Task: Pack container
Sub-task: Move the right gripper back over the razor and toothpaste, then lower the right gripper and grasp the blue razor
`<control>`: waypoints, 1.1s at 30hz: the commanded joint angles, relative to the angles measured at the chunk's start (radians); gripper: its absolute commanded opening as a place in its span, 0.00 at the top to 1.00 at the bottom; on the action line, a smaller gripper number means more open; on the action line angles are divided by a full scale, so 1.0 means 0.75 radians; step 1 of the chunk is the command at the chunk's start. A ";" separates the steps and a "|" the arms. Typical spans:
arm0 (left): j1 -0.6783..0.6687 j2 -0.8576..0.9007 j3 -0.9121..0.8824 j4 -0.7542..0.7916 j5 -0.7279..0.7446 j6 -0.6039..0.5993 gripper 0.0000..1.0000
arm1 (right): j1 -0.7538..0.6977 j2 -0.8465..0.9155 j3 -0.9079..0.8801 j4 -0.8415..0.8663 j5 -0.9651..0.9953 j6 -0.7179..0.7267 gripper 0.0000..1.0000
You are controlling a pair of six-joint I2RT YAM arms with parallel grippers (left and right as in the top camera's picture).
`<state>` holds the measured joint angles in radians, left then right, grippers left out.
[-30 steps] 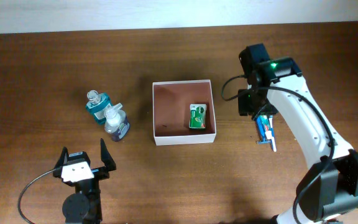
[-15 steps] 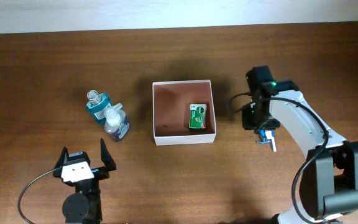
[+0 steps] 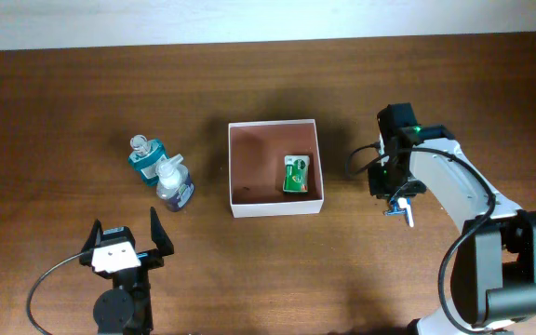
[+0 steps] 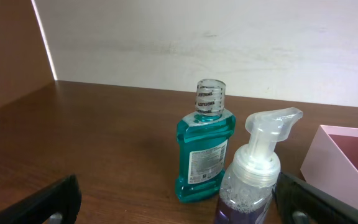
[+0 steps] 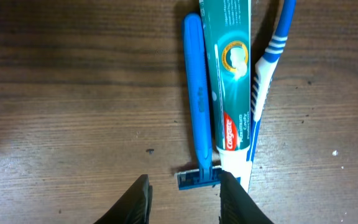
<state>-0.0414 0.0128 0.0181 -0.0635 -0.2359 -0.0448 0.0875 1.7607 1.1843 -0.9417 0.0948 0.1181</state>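
Two changes: the right end effector, at 3 o'clock of the central container, has sunk over the razor and narrowed, fingers still parted astride it; a grasp seems next. At 8 o'clock the left end effector gapes wide.

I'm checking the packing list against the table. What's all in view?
Table: one, brown wood.
Container: one, white, reddish-brown inside, centre.
Packet: one, green, in container.
Mouthwash: one, teal, left of container.
Pump bottle: one, clear with purple liquid, beside mouthwash.
Razor: one, blue, right of container.
Toothpaste: one, green, beside razor.
Toothbrush: one, blue-white, beside toothpaste.
Left gripper: one, black, open, front left.
Right gripper: one, black, open, astride razor head.
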 commanded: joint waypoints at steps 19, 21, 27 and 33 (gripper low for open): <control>0.007 -0.008 -0.012 0.003 0.014 0.021 0.01 | -0.007 0.051 -0.011 0.055 -0.002 -0.048 0.75; 0.007 -0.008 -0.012 0.003 0.015 0.021 0.01 | -0.007 0.055 -0.011 0.056 -0.002 -0.049 0.75; 0.007 -0.008 -0.012 0.003 0.015 0.021 0.01 | -0.007 0.082 -0.011 0.063 0.025 -0.048 0.75; 0.007 -0.008 -0.012 0.003 0.015 0.021 0.01 | -0.007 0.128 -0.011 0.080 0.029 -0.048 0.75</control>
<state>-0.0414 0.0128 0.0181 -0.0639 -0.2359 -0.0448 0.0875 1.8297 1.1812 -0.8867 0.0998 0.0891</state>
